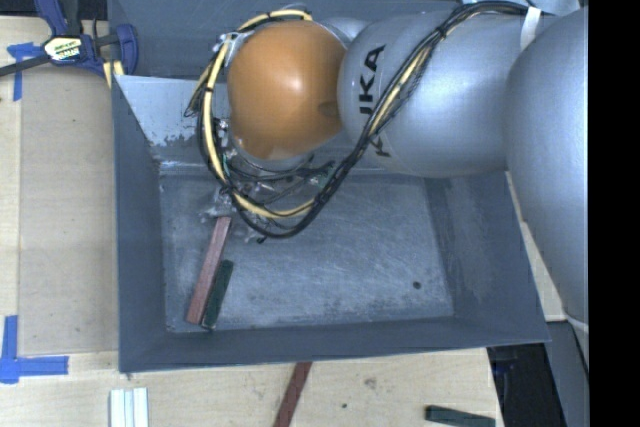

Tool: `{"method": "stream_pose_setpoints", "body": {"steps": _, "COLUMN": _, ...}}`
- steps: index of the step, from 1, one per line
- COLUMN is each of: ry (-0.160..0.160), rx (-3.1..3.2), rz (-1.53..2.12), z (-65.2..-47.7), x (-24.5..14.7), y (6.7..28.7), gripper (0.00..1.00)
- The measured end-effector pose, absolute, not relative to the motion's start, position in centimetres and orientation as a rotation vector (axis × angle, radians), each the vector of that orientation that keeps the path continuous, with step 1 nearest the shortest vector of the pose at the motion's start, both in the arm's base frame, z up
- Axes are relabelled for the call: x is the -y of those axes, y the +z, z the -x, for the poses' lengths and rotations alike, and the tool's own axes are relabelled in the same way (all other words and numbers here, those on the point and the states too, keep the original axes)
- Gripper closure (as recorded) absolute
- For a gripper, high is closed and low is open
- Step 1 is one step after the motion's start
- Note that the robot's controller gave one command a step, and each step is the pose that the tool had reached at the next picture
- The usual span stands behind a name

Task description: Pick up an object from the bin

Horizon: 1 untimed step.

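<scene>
A long, flat reddish-brown stick (pixel 208 273) lies on the bin floor at the front left, running from under the wrist toward the front wall. A shorter dark green bar (pixel 217 295) lies right against its right side, along its lower half. My gripper (pixel 219 206) shows as a bit of grey metal under the orange cover, directly above the stick's upper end. The stick's top end is hidden there, so I cannot tell whether the gripper touches it.
The arm comes in from the right and covers the back of the bin, with yellow and black cables looping below the wrist. The stick and bar lie close to the left wall and front left corner.
</scene>
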<state>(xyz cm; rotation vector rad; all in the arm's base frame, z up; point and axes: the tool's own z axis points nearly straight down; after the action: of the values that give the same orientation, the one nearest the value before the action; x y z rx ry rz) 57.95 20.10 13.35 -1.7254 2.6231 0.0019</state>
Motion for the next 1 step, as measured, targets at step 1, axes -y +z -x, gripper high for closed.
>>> {"method": "stream_pose_setpoints", "body": {"steps": 1, "ry": 0.003, "rx": -2.622, "rz": 1.736, "z": -57.56, "x": -21.28, "y": 18.38, "gripper": 1.00}}
